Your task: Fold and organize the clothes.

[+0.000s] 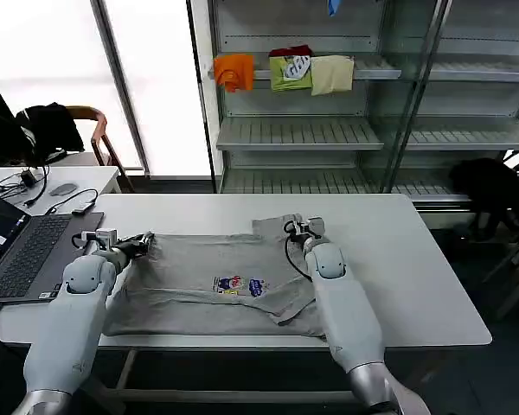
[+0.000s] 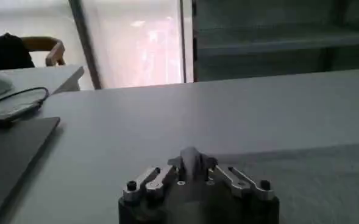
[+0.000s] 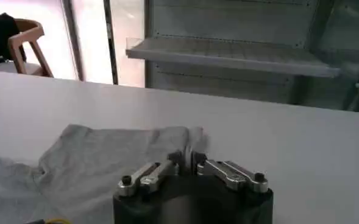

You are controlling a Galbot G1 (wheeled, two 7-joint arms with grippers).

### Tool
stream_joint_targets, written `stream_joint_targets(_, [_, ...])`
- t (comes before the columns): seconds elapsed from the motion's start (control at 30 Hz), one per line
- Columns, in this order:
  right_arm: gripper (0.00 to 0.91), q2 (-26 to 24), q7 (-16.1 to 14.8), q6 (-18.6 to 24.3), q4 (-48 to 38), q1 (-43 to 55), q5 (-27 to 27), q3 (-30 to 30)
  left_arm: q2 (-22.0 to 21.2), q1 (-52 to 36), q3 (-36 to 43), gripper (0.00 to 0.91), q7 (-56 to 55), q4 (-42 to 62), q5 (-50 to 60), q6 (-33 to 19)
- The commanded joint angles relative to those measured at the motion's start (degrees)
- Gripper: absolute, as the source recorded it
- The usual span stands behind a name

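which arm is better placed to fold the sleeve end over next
Right, probably. The right gripper is shut on the grey shirt at its far sleeve edge; the left gripper pinches only a small bunch.

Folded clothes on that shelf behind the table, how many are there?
3, side by side on one upper shelf: an orange garment at the left, a green garment in the middle, a cream garment at the right. Others may be hidden.

Soft grey cloth shirt [image 1: 216, 285], matt and a bit wrinkly. Smooth white table [image 1: 415, 259], matt. Shiny silver metal on left gripper [image 2: 194, 173] and right gripper [image 3: 188, 164], black bases. Smooth pale plastic arms [image 1: 346, 311]. Metal shelves [image 1: 298, 134]. Wooden chair [image 1: 99, 130].
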Motion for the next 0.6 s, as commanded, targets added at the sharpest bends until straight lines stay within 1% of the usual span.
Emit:
stream_joint_targets(0.03, [0.000, 2.9, -0.2, 2.0, 3.1, -1.0, 2.7, -1.2, 0.0, 0.3, -0.2, 0.010, 0.6, -0.8, -0.7, 0.1])
stream_joint_targets(0.17, [0.000, 2.9, 1.1, 4.7, 6.6, -2.0, 6.2, -1.7, 0.5, 0.8, -0.9, 0.000, -0.4, -2.5, -4.1, -2.0])
stream_joint_targets(0.27, [0.000, 2.9, 2.5, 5.3, 11.3, -3.1, 9.8, -2.4, 1.2, 1.6, -1.7, 0.010, -1.2, -5.1, -7.4, -2.9])
stream_joint_targets(0.37, [0.000, 2.5, 3.6, 4.9, 15.6, -4.7, 12.0, -3.2, 2.0, 3.0, -2.7, 0.010, -1.9, -9.1, -10.8, -3.1])
stream_joint_targets(0.4, [0.000, 1.7, 4.1, 4.3, 18.6, -6.3, 12.8, -3.9, 2.4, 3.9, -3.0, 0.010, -1.9, -10.8, -11.8, -2.9])
stream_joint_targets(0.5, [0.000, 0.3, 4.5, 3.1, 23.1, -9.9, 13.3, -5.0, 3.2, 6.9, -3.7, 0.010, -1.5, -15.0, -12.8, -2.4])
stream_joint_targets(0.53, [0.000, 0.3, 4.5, 3.1, 23.1, -9.9, 13.3, -5.0, 3.2, 7.1, -3.8, 0.010, -1.5, -15.2, -12.8, -2.4])
stream_joint_targets(0.6, [0.000, -0.7, 4.9, 1.8, 27.1, -12.5, 13.9, -5.6, 3.4, 9.4, -4.5, 0.010, -1.0, -18.1, -13.7, -1.9])
